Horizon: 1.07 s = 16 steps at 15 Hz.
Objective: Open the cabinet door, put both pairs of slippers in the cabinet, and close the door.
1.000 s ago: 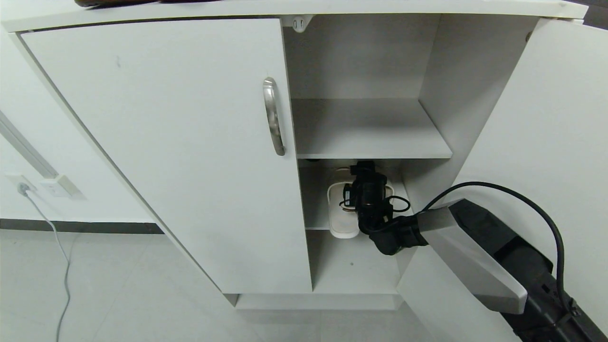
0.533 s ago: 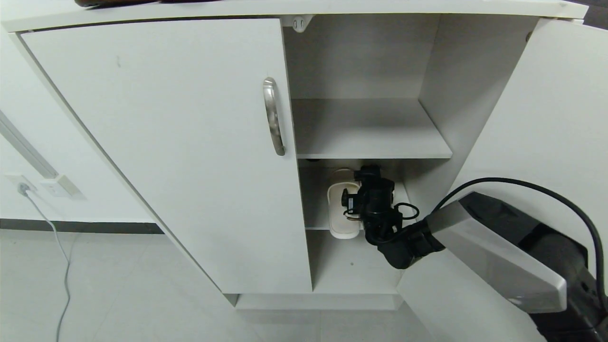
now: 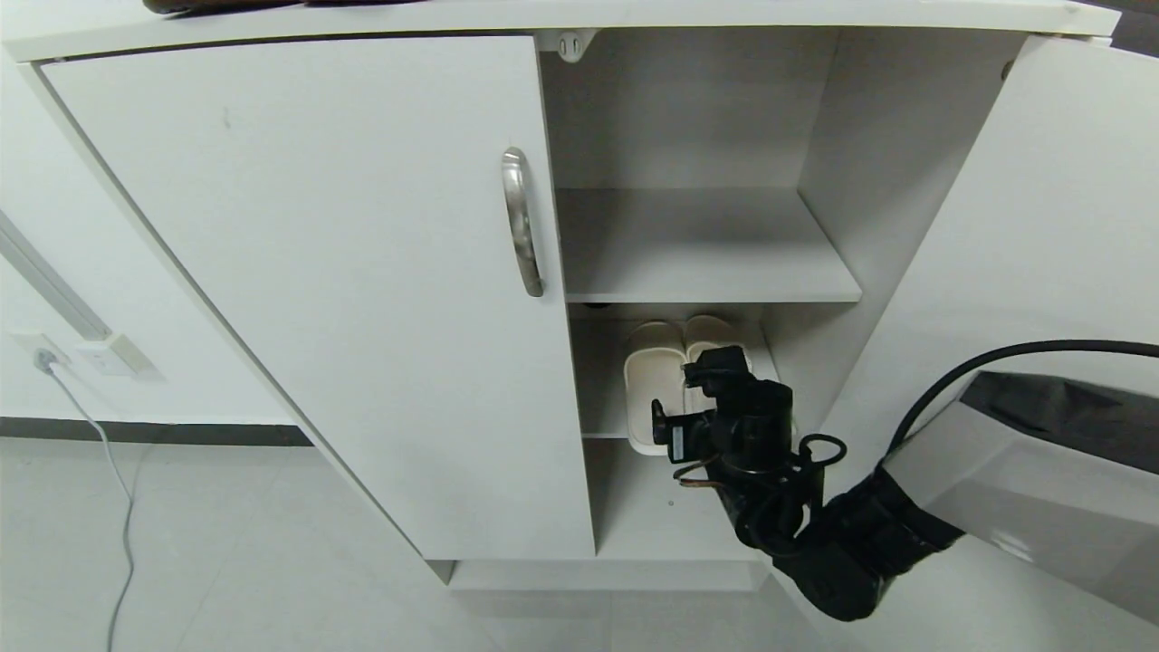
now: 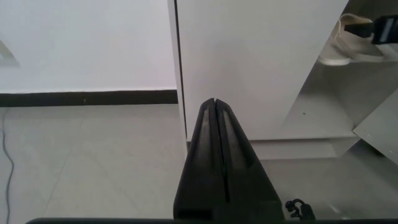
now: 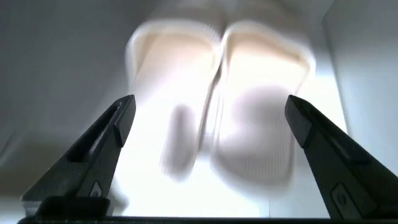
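A pair of white slippers (image 3: 656, 380) lies side by side on the cabinet's middle shelf. My right gripper (image 3: 718, 367) hangs just in front of that shelf, open, with nothing between its fingers. From the right wrist view the slippers (image 5: 217, 124) sit ahead of the spread right gripper (image 5: 210, 106), apart from it. The cabinet's right door (image 3: 1041, 226) stands swung open; the left door (image 3: 317, 272) is closed. My left gripper (image 4: 214, 106) is shut and holds nothing, low over the floor in front of the closed door. The slippers (image 4: 348, 43) also show in that view.
The upper shelf (image 3: 706, 244) and the cabinet floor (image 3: 661, 516) lie above and below the slippers. A metal handle (image 3: 522, 222) runs down the closed door. A dark object (image 3: 217, 4) rests on the cabinet top. A wall socket with a cable (image 3: 41, 358) sits at the left.
My right gripper has drawn back out of the middle shelf and risen a little. The slippers stay on the shelf, the left one now uncovered, the right one still partly hidden behind my gripper.
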Tool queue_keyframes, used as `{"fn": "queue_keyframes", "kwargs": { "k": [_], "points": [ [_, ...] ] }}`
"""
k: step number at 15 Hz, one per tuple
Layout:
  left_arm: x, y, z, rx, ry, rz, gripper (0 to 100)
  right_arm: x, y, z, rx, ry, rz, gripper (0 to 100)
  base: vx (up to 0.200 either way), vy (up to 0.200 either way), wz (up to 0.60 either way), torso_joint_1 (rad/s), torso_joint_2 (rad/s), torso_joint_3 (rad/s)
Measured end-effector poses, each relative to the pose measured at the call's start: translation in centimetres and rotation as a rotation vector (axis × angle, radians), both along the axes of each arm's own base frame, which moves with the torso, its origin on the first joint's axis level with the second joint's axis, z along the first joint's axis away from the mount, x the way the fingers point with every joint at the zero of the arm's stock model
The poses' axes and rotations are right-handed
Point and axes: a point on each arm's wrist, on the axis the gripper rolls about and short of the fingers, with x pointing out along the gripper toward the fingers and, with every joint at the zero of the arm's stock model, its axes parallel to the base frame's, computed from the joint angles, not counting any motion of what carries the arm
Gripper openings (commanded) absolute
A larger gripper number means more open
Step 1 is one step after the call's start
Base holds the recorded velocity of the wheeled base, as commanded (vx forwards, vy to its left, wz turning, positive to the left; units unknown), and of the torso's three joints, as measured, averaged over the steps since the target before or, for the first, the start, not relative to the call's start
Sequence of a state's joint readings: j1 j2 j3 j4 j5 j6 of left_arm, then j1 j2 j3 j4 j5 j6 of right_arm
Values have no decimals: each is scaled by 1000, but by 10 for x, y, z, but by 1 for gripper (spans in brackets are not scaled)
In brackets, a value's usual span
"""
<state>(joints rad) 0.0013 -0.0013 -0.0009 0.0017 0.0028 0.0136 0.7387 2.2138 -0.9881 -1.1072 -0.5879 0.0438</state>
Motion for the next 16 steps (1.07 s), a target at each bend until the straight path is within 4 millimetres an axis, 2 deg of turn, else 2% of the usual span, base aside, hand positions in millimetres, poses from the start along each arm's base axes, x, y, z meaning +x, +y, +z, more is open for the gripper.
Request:
{"fn": "queue_keyframes", "kwargs": {
  "k": [2, 4, 8, 16],
  "points": [
    [0, 0, 0, 0, 0, 1, 0, -23, 0, 3, -3, 16, 48, 100, 0, 0, 0, 0, 0, 0],
    [0, 0, 0, 0, 0, 0, 0, -32, 1, 9, 1, 13, 66, 100, -200, 0, 0, 7, 2, -2],
    [0, 0, 0, 0, -1, -2, 0, -39, 3, 13, 5, 8, 83, 100, -200, 0, 0, 0, 4, 2],
    [0, 0, 0, -2, 0, 0, 0, -40, 2, 14, 6, 7, 83, 100, 0, 0, 0, 0, 0, 0]
  ]
}}
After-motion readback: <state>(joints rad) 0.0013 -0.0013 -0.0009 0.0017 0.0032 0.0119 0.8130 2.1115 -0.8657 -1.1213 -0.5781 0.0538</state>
